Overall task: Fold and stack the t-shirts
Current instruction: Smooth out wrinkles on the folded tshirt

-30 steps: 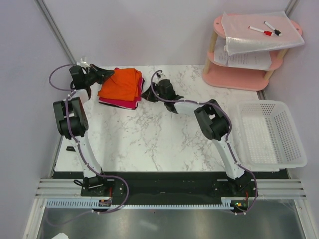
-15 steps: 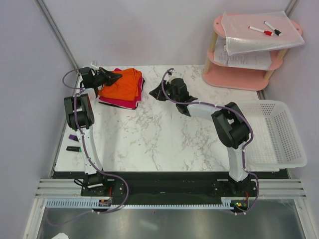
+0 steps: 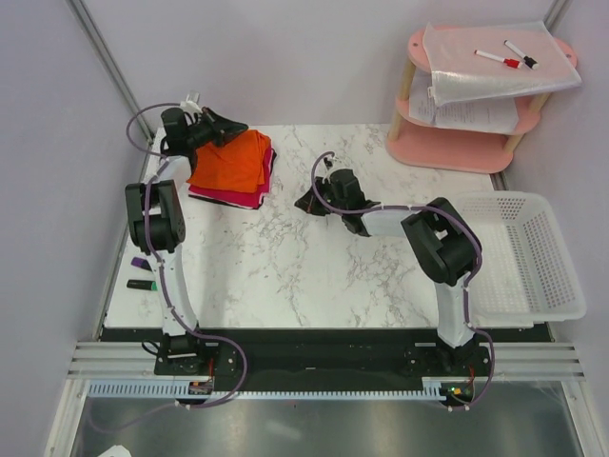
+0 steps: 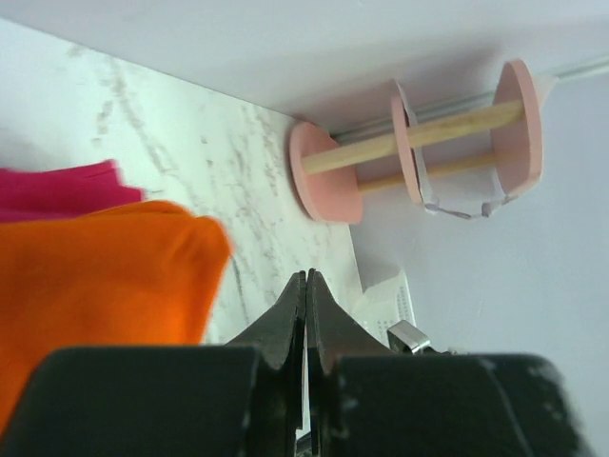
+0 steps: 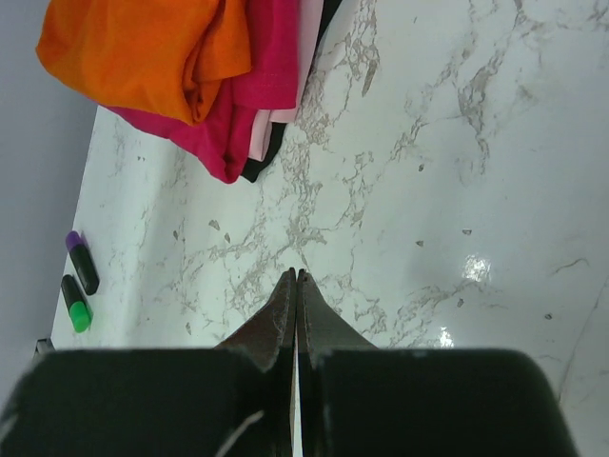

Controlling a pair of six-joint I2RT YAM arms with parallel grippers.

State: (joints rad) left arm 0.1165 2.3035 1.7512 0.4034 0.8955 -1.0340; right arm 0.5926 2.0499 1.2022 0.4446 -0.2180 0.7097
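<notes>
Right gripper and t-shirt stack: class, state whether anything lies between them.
Nothing visible does. Only bare table lies between the right gripper and the t-shirt stack; the highlighters sit off to one side.

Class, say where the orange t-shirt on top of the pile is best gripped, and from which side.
Grip the orange t-shirt at its rounded folded edge facing the centre of the marble table, coming low from there. That fold laps over the pink shirt, so it can probably be pinched alone.

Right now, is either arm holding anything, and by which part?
Nothing is held: the left end effector and the right end effector are both shut with nothing between them.
</notes>
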